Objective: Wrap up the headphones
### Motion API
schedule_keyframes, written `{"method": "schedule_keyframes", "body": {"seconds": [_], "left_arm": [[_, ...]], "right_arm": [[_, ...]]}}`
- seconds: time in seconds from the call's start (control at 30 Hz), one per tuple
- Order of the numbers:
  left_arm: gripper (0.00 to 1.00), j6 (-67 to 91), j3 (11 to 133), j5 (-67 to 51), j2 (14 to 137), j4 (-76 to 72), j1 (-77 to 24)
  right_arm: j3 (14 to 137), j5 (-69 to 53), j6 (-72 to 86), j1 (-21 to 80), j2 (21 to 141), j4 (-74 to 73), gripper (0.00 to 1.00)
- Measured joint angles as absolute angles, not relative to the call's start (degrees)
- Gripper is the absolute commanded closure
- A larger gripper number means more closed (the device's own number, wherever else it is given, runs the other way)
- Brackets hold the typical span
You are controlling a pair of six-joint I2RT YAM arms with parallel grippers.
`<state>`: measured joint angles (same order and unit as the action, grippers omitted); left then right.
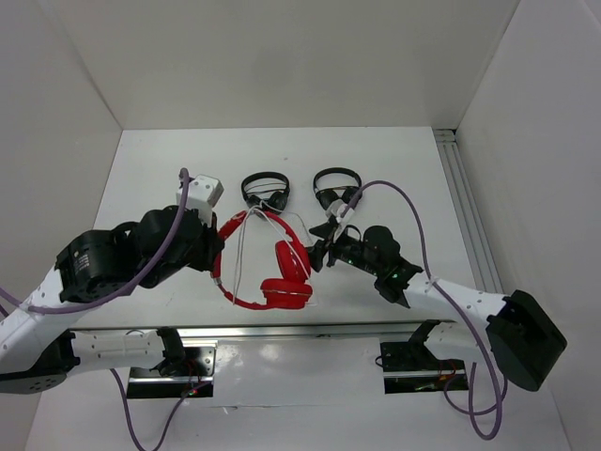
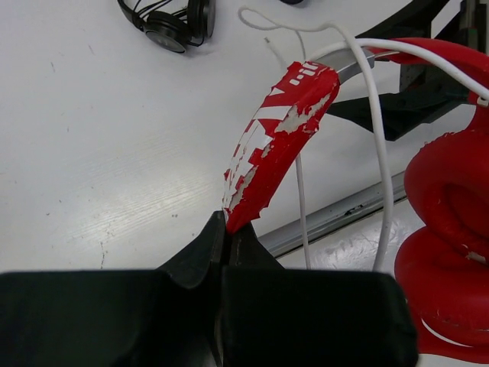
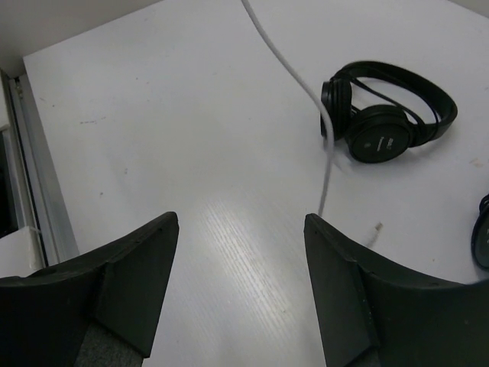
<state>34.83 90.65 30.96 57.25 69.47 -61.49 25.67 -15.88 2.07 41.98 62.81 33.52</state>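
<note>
The red headphones point(image 1: 282, 272) hang in the air above the table's near middle, cups stacked at the right, with the thin white cable point(image 1: 246, 235) looped over them. My left gripper point(image 1: 218, 252) is shut on the worn red headband point(image 2: 279, 138), pinched at its fingertips point(image 2: 227, 225). The cable point(image 2: 380, 138) hangs across the band beside the red cups point(image 2: 451, 229). My right gripper point(image 1: 319, 252) is just right of the cups, open and empty point(image 3: 241, 225) over bare table. A stretch of the cable point(image 3: 294, 73) runs ahead of it, its plug end lying loose.
Two smaller black headphones point(image 1: 266, 191) point(image 1: 336, 188) lie behind the red pair; one shows in the right wrist view point(image 3: 386, 115) and one in the left wrist view point(image 2: 172, 19). A metal rail point(image 1: 310, 329) runs along the near edge, another point(image 1: 465, 207) along the right. White walls enclose the table.
</note>
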Motion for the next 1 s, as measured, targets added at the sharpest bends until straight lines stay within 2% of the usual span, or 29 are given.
{"method": "schedule_keyframes", "body": {"seconds": [0.4,0.63,0.7,0.73,0.8,0.97,1.0], "left_arm": [[1.00,34.81,91.42,29.63,58.02,70.83,-61.49],[1.00,34.81,93.03,29.10,58.26,71.22,-61.49],[1.00,34.81,93.91,28.80,58.30,71.42,-61.49],[1.00,34.81,94.43,28.67,58.37,71.88,-61.49],[1.00,34.81,95.59,28.60,58.41,72.20,-61.49],[1.00,34.81,96.14,28.32,58.37,73.38,-61.49],[1.00,34.81,96.14,28.16,58.37,73.58,-61.49]], "right_arm": [[25.82,-12.21,3.14,41.63,74.37,41.67,0.26],[27.75,-12.03,4.97,41.58,83.64,46.81,0.37],[28.29,-12.45,5.76,41.58,86.56,48.95,0.43],[28.51,-12.64,6.20,41.58,88.03,50.02,0.60],[29.28,-12.86,7.03,41.58,90.48,51.35,0.76],[32.77,-12.88,8.34,41.58,94.28,52.47,0.78],[33.26,-12.88,8.40,41.52,94.56,52.71,0.84]]}}
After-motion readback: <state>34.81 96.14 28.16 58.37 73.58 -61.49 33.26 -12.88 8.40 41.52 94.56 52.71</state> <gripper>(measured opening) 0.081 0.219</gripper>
